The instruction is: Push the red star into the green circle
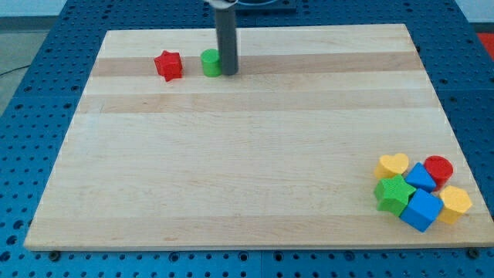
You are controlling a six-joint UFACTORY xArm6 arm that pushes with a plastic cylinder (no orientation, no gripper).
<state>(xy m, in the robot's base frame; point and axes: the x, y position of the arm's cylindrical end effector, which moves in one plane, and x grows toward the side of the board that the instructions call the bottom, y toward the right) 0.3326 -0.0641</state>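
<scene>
Fingers: none on this rig; the arm ends in a straight dark rod, so nothing opens, closes or clamps. My tip (228, 73) stands on the pale wooden board (231, 170) near its top edge, left of centre, hard against the view's right side of the small green round plastic block (210, 62); touching, as far as can be told.

Red star-shaped plastic block (168, 66): near the green circle on its left side, with a clear strip of board between them. Both sit on a darker band of wood grain.

Bottom right corner holds a tight cluster, mostly touching: yellow heart block (393, 164), red round block (438, 168), green star block (394, 193), small blue block (421, 177), larger blue cube-like block (421, 210), yellow angular block (455, 201).

Board lies on a blue perforated table surface (46, 93).
</scene>
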